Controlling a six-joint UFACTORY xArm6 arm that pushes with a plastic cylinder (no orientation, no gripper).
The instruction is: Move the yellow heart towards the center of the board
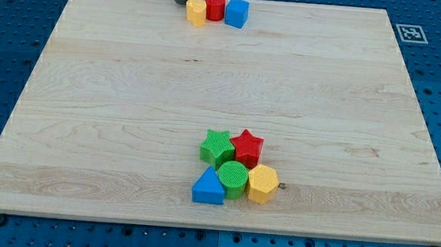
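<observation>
Lab bench: blue pegboard (5, 59) (fiducial tag (410, 33) on board (128, 92))

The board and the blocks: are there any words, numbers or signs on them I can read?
No readable words or numbers anywhere.
Only one sign: a black-and-white square code marker on the blue pegboard, just right of the wooden board's top right corner; it has a pattern, no letters.
The blocks carry no labels.

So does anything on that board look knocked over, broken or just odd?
Nothing stands out. Yellow heart, red cylinder and blue cube sit at the view's top, my tip just left of them. Five other blocks cluster near the bottom, all intact.
</observation>
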